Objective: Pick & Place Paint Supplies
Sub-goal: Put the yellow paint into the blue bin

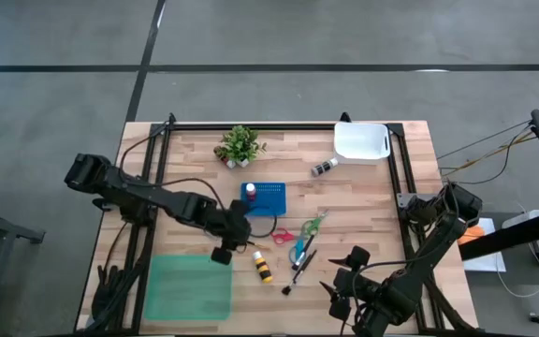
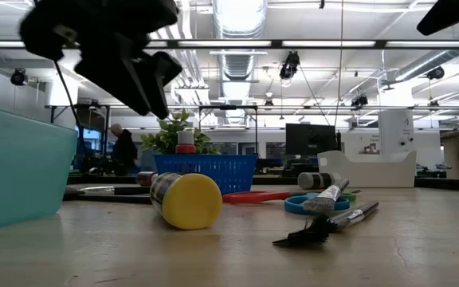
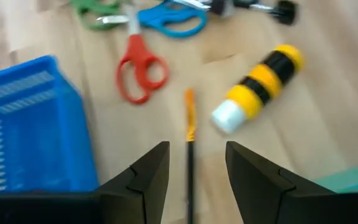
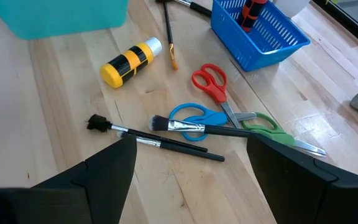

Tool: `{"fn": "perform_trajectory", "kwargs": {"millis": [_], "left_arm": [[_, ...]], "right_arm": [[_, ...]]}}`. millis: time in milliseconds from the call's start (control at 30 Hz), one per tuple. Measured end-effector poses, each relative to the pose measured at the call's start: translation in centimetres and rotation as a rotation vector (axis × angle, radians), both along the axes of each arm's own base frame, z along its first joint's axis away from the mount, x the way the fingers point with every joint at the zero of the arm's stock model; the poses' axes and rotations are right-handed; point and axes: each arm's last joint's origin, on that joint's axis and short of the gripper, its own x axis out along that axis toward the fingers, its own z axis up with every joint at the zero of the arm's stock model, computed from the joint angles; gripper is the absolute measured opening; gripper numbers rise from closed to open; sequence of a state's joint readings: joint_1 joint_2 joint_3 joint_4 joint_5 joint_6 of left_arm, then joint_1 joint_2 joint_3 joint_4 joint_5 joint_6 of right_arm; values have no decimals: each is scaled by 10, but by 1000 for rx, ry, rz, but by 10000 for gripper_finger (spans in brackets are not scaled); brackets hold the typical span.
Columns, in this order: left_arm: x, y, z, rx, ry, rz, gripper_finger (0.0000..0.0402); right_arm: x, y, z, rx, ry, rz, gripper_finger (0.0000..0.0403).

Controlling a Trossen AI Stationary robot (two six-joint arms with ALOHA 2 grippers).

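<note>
A thin dark brush with an orange tip [image 3: 189, 134] lies on the table beside the blue basket [image 1: 268, 199]. My left gripper [image 3: 197, 177] hovers open above it, a finger on either side, touching nothing. A yellow-and-black paint bottle [image 1: 263, 267] lies on its side nearby. Red scissors [image 4: 211, 82], blue scissors [image 4: 194, 118], green scissors [image 4: 266, 130] and three dark-handled brushes [image 4: 185, 127] lie in a cluster. A white-capped red bottle [image 4: 252, 11] stands in the basket. My right gripper [image 4: 191, 186] hangs wide open near the front right, above the cluster.
A teal bin [image 1: 190, 288] stands at the front left, close to my left gripper [image 1: 227, 245]. At the back are a small potted plant [image 1: 240, 145], a white tray [image 1: 361, 142] and a small dark bottle lying down [image 1: 324, 168].
</note>
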State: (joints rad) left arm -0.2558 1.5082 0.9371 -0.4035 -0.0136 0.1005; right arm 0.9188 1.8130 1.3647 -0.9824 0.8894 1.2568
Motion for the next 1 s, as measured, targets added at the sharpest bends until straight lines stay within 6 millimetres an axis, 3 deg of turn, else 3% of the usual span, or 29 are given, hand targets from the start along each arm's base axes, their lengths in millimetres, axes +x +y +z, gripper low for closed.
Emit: {"fn": "perform_trajectory", "kwargs": {"millis": [233, 467, 700, 1000], "left_arm": [[-3, -35, 5, -65, -82, -158, 163], [0, -71, 19, -59, -332, -287, 163], [9, -84, -10, 47, -293, -289, 163], [43, -104, -42, 181, -102, -371, 164]], "right_arm": [[0, 0, 0, 2, -2, 0, 305], [0, 0, 0, 5, -4, 0, 305], [1, 1, 0, 11, 0, 7, 305], [1, 1, 2, 12, -1, 14, 305]]}}
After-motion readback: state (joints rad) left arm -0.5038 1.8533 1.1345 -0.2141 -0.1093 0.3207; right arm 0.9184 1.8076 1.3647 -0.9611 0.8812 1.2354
